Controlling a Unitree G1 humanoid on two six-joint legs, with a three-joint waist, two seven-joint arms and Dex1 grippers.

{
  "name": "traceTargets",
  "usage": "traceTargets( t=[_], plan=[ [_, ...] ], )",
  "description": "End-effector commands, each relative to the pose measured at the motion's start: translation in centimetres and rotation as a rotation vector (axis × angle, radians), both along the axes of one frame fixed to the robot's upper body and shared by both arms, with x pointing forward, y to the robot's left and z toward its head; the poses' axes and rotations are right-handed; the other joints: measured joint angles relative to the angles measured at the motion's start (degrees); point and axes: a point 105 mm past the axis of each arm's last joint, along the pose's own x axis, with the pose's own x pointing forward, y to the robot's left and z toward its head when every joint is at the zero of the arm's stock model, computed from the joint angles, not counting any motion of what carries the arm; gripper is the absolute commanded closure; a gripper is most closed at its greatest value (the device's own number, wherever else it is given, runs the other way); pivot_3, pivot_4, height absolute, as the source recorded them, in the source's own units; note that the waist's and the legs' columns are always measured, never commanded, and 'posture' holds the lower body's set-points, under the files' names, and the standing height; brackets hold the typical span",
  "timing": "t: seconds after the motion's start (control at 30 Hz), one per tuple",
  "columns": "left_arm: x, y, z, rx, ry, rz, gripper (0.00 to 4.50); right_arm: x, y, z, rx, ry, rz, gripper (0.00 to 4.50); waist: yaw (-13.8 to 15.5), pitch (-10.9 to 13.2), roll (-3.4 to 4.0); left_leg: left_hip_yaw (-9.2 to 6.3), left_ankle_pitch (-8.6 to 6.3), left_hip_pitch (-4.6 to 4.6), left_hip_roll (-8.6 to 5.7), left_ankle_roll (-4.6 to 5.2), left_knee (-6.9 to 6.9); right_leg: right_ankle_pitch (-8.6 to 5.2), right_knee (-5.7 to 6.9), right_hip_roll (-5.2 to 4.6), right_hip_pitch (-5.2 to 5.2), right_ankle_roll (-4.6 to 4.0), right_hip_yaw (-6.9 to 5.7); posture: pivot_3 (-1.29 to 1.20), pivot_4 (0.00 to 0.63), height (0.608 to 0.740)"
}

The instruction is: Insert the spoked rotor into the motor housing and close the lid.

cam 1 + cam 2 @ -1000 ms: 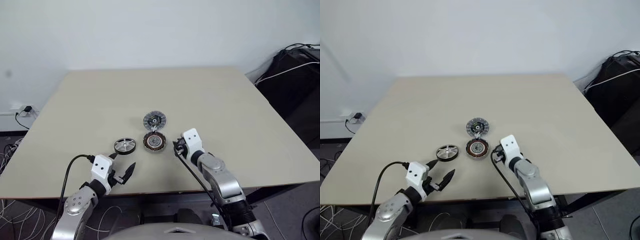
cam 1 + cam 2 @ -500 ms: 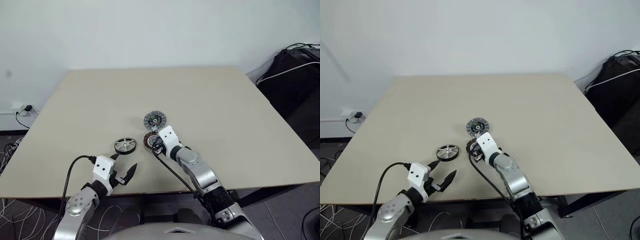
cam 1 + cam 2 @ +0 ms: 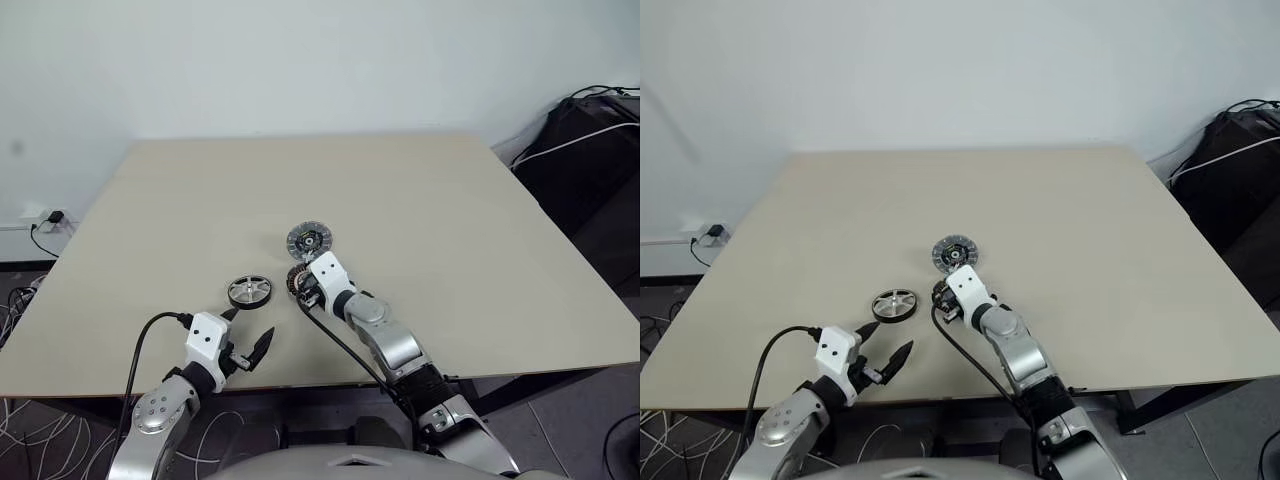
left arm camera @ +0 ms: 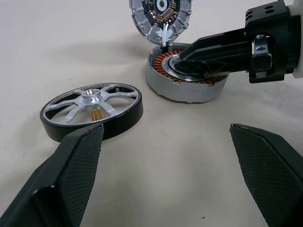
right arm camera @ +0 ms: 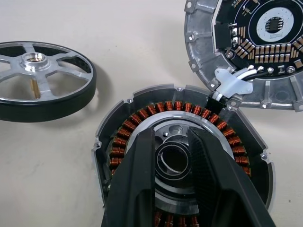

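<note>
The spoked rotor [image 3: 249, 291] lies flat on the table, silver spokes inside a black rim. Just right of it sits the motor housing [image 4: 187, 87], its copper windings [image 5: 142, 116] showing. The lid [image 3: 308, 239] lies flipped open behind the housing, joined to it by a small bracket, circuit face up. My right gripper [image 5: 171, 142] hangs low over the housing's centre, its fingers a narrow gap apart. My left gripper [image 4: 165, 130] stands wide open near the table's front edge, just short of the rotor, holding nothing.
The beige table [image 3: 420, 200] stretches wide behind and to both sides of the parts. Black equipment with cables [image 3: 590, 140] sits off the table's right edge. A wall socket with a plug [image 3: 48, 220] is at the far left.
My right arm has swung left, from beside the housing's right side to over its centre. The left arm, rotor, housing and lid have not moved.
</note>
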Motion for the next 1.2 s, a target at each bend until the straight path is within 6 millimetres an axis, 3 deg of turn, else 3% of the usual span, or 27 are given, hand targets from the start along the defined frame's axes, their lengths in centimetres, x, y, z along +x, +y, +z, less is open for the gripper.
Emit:
traceTargets(
  t=[0.03, 0.37, 0.6, 0.73, 0.83, 1.07, 1.2],
  plan=[
    [0.5, -0.1, 1.4, 0.002, -0.056, -0.011, 0.00, 0.8, 0.5, 1.3, 0.026, -0.047, 0.000, 3.81, -0.1, 0.0, 0.00, 0.00, 0.00, 0.00, 0.00, 0.00, 0.00, 0.01, 0.00, 0.00, 0.00, -0.03, 0.00, 0.00, 0.000, 0.740],
    [0.4, 0.4, 0.9, 0.005, -0.050, -0.007, 0.00, 1.1, 0.5, 1.0, 0.032, -0.037, 0.003, 3.81, -0.3, 0.0, 0.02, -0.02, 0.02, 0.04, 0.00, -0.02, 0.00, 0.02, 0.04, 0.02, 0.00, -0.03, 0.01, 0.00, 0.000, 0.740],
    [0.4, -0.1, 0.8, -0.002, -0.047, -0.010, 0.00, 0.8, 0.6, 1.9, 0.063, -0.057, 0.020, 1.54, -0.3, 0.0, 0.03, -0.02, 0.02, 0.03, 0.00, -0.03, 0.00, 0.03, 0.04, 0.02, 0.00, -0.04, 0.02, 0.00, 0.000, 0.740],
    [0.5, -0.2, 0.9, -0.005, -0.047, -0.012, 0.00, -0.3, 1.2, 4.0, 0.139, -0.087, 0.076, 1.54, -0.2, 0.0, 0.05, -0.03, 0.01, 0.01, 0.00, -0.03, -0.01, 0.01, 0.03, 0.02, -0.02, -0.02, 0.03, 0.00, 0.000, 0.740],
    [0.4, -0.2, 0.9, -0.005, -0.044, -0.013, 0.00, -1.2, 1.4, 4.9, 0.170, -0.088, 0.101, 2.15, -0.2, 0.0, 0.06, -0.03, 0.01, 0.01, 0.01, -0.03, 0.00, -0.01, 0.04, 0.02, -0.03, 0.01, 0.03, 0.00, 0.000, 0.740],
    [0.4, -0.4, 1.0, -0.008, -0.046, -0.018, 0.00, -1.5, 0.5, 4.1, 0.080, -0.064, 0.046, 4.46, -0.1, 0.0, 0.05, -0.02, 0.01, 0.00, 0.01, -0.04, 0.01, -0.01, 0.04, -0.01, -0.02, 0.01, 0.03, 0.00, 0.000, 0.740],
    [0.4, -0.5, 1.0, -0.007, -0.046, -0.021, 0.00, -1.6, 0.9, 3.5, 0.030, -0.052, 0.056, 4.48, -0.1, 0.0, 0.05, -0.03, 0.01, 0.00, 0.01, -0.04, -0.01, -0.01, 0.03, -0.01, -0.04, 0.00, 0.03, 0.00, 0.000, 0.740]
  ],
)
